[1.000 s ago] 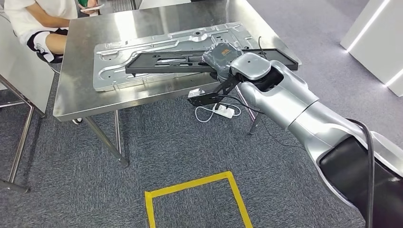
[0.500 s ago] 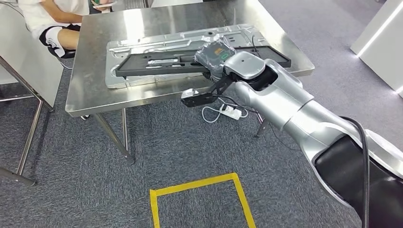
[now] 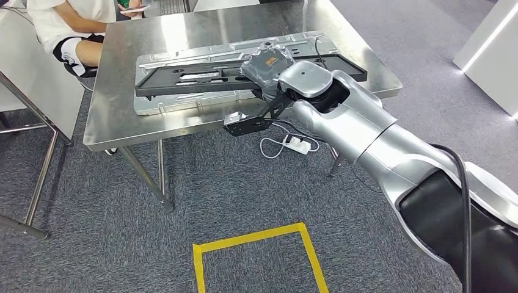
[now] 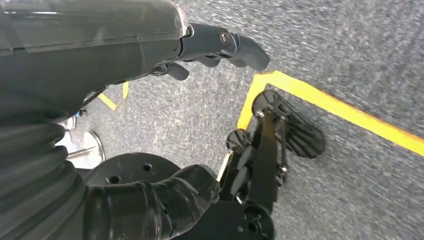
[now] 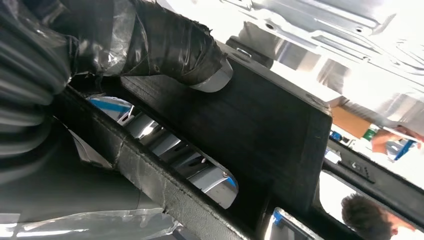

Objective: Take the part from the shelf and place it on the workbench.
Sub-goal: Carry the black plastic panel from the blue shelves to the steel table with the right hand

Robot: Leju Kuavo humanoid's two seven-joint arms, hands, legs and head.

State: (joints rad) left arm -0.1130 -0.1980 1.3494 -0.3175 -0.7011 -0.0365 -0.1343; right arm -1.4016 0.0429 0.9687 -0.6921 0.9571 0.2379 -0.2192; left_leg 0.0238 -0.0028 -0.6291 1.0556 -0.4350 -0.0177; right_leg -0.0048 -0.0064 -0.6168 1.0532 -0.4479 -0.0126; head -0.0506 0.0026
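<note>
Long flat black plastic frame part (image 3: 207, 78) looked stiff, light, awkward from length; you gripped it right of middle, so far-left end likely to droop. Part hung over pressed silver sheet-metal panel (image 3: 183, 101) on steel workbench (image 3: 110, 122), not set down. Right hand (image 3: 266, 68) wrapped around part, thumb (image 5: 200, 60) pressed on face. Left hand (image 4: 150, 45) hung by floor, fingers open, held nothing.

Floor: grey carpet tiles (image 3: 183, 183) with a yellow tape square (image 3: 256, 253) marked on it. Steel table (image 3: 110, 116) on angled legs, top reflecting overhead light. White power strip (image 3: 295, 144) with cable lies under it. White wall panel (image 3: 488, 55) with lit strip at far right.
</note>
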